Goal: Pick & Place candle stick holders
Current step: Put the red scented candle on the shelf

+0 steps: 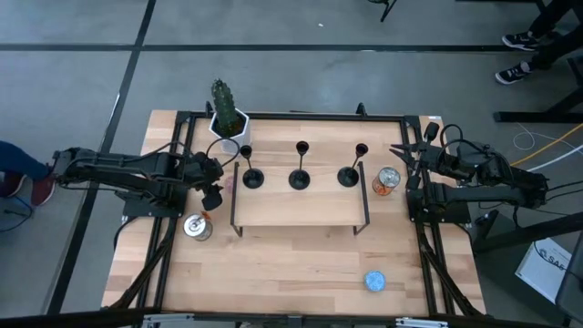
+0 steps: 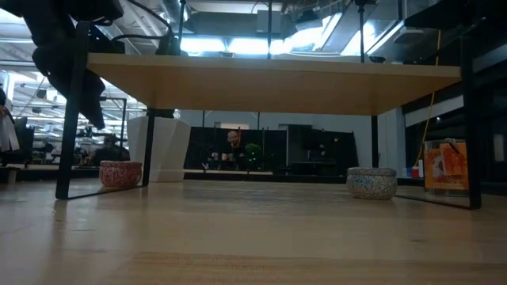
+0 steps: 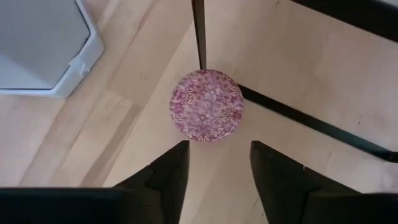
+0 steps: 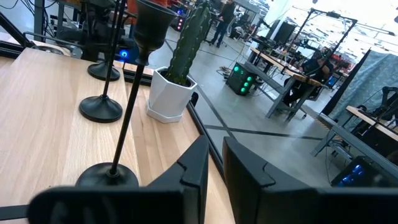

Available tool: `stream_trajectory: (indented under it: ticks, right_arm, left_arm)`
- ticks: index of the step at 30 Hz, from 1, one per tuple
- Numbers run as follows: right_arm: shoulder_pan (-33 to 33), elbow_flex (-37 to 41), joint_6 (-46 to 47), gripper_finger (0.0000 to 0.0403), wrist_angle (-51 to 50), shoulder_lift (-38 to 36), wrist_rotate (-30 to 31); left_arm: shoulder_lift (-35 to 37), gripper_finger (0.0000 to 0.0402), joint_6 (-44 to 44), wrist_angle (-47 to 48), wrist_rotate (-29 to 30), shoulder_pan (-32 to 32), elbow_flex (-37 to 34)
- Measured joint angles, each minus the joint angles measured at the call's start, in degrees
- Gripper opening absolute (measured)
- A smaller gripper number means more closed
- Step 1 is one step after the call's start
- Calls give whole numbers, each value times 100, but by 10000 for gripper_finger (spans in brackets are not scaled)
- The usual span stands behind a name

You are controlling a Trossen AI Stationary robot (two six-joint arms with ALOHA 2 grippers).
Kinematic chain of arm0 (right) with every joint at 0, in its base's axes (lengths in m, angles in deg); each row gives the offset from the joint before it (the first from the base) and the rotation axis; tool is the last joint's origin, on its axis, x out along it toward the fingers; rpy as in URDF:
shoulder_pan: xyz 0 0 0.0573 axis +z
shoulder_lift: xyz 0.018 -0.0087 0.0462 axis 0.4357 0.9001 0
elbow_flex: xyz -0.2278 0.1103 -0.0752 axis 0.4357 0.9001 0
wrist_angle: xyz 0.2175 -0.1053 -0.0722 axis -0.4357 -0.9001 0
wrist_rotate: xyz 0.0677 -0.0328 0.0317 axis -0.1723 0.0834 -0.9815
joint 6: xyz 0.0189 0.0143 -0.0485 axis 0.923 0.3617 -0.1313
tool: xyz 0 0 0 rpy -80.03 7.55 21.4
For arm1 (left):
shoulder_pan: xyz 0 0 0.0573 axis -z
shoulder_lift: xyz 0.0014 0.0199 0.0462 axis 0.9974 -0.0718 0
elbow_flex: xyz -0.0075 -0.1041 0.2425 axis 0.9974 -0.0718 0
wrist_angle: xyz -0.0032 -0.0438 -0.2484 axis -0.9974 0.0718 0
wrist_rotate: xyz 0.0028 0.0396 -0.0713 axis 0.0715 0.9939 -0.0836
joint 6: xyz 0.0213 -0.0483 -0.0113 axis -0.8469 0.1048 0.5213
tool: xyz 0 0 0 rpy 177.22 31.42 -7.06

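Fingers of your left gripper (image 3: 214, 163) stand parted with nothing between them, hanging over the pink tin (image 3: 206, 104) on the tabletop just beside the left leg of the raised shelf (image 1: 301, 208). Your right gripper (image 4: 214, 163) is nearly closed on nothing, waiting at the shelf's right end by the orange can (image 1: 386, 180). All three candle stick holders (image 1: 299, 179) stand upright in a row on the shelf, the leftmost holder (image 1: 252, 178) nearest your left arm. You look to be either between picks or just finished placing; I cannot tell which. If another pick follows, lower over the tin and close on it squarely.
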Motion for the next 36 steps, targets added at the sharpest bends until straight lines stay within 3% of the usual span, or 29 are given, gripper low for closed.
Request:
stream_trajectory:
  ticks: [10, 15, 26, 36]
  right_arm:
    - [-2, 0, 0, 53, 2, 0, 0]
    - [0, 0, 2, 53, 2, 0, 1]
    - [0, 0, 2, 53, 0, 0, 0]
    - [0, 0, 2, 53, 2, 0, 2]
  left_arm:
    - [-636, 286, 48, -15, 402, 0, 0]
    - [-1015, 318, 57, -17, 437, -2, 0]
    - [-1411, 314, 151, -59, 596, -2, -2]
    - [-742, 261, 564, 121, 1255, 0, -4]
